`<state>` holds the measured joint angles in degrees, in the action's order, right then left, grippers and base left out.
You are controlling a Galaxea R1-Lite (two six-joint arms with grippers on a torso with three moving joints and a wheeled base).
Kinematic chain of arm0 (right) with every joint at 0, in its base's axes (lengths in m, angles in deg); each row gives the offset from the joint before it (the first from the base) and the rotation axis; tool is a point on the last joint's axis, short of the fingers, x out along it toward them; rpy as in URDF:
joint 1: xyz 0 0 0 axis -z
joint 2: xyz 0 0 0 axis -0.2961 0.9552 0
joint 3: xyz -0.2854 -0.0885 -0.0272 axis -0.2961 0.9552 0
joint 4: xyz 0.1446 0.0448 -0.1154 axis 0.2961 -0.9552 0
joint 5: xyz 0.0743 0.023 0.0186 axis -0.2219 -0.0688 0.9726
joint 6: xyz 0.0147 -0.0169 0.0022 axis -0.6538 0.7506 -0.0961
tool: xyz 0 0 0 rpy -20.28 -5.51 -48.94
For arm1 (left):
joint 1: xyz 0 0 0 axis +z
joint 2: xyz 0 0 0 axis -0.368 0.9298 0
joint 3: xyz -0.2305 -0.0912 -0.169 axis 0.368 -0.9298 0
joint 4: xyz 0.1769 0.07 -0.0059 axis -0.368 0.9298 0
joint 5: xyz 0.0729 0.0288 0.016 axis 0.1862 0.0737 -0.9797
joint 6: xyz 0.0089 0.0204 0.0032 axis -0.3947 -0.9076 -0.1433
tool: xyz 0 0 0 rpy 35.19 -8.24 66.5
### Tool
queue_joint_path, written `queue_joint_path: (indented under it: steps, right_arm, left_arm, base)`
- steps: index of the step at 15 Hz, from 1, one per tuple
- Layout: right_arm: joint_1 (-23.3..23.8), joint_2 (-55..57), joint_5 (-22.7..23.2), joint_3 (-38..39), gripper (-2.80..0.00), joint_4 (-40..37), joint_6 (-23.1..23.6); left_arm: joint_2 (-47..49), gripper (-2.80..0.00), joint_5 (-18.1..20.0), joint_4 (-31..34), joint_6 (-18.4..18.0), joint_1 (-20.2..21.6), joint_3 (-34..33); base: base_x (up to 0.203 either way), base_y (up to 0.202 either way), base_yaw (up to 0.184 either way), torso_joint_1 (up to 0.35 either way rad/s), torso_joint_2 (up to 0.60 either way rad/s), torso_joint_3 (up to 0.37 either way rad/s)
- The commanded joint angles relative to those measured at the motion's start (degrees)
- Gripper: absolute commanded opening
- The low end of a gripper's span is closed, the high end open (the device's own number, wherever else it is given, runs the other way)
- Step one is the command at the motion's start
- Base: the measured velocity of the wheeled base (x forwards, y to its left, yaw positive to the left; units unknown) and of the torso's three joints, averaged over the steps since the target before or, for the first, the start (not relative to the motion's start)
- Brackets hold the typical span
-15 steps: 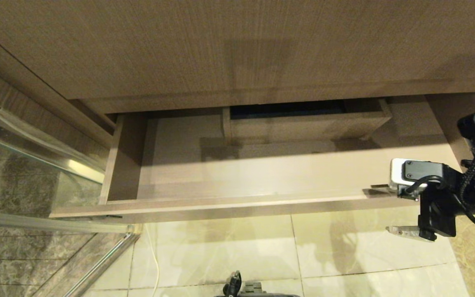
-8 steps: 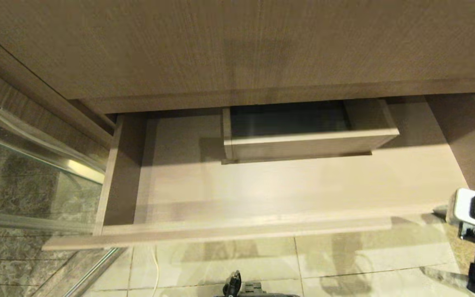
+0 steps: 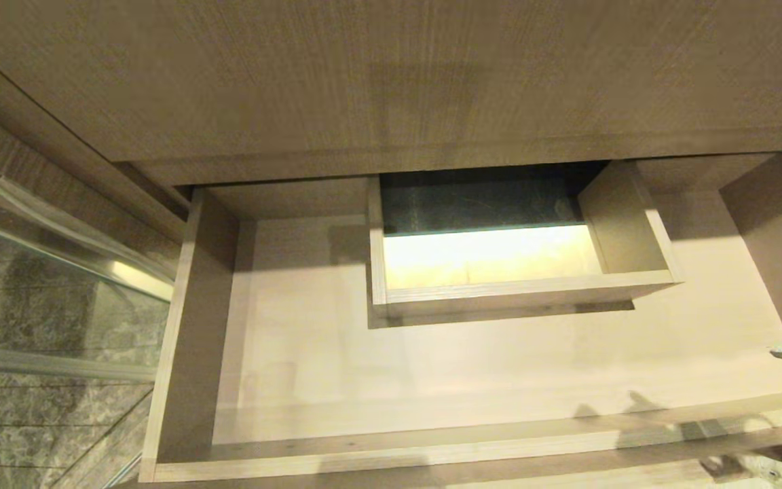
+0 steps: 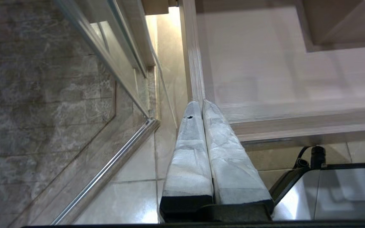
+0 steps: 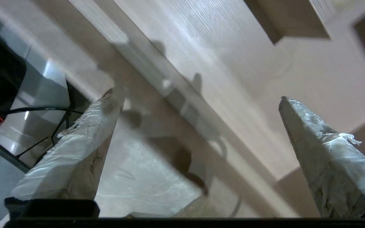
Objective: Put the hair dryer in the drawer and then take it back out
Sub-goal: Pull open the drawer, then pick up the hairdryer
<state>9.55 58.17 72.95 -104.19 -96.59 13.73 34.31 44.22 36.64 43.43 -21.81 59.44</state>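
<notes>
At the far left a glass panel meets grey marble; the left gripper hangs by the drawer's left front corner above the tiled floor, its wrapped fingers pressed together on nothing; the drawer stands pulled out under the wood-grain countertop, and its pale bottom lies bare; a smaller open-topped wooden box sits at its back centre, nothing visible in it; the hair dryer shows in no view; at the right, the right gripper hovers over the drawer's front rail, fingers spread wide, holding nothing.
</notes>
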Motion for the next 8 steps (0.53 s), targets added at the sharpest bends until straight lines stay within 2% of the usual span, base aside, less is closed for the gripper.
queue_joint_path:
  steps: [1,4,7,8]
  right_arm:
    - [0.3,-5.6,0.0,-0.8,0.0,-3.0,-0.4]
    - [0.5,-10.9,-0.1,-1.3,0.0,-6.7,-2.2]
    - [1.1,-11.0,-0.1,-2.6,0.0,-5.8,-3.0]
    - [2.7,-11.1,-0.1,-3.9,0.0,-4.9,-5.4]
  left_arm:
    - [0.0,-2.8,0.0,0.0,0.1,0.0,0.0]
    - [0.0,-2.8,0.0,0.0,0.1,0.0,-0.1]
    - [0.0,-2.8,0.0,0.0,0.1,0.0,-0.1]
    - [0.0,-2.8,0.0,0.0,0.1,0.0,0.0]
  base:
    - [0.0,0.0,0.0,0.0,0.0,0.0]
    - [0.0,0.0,0.0,0.0,0.0,0.0]
    - [0.0,0.0,0.0,0.0,0.0,0.0]
    - [0.0,0.0,0.0,0.0,0.0,0.0]
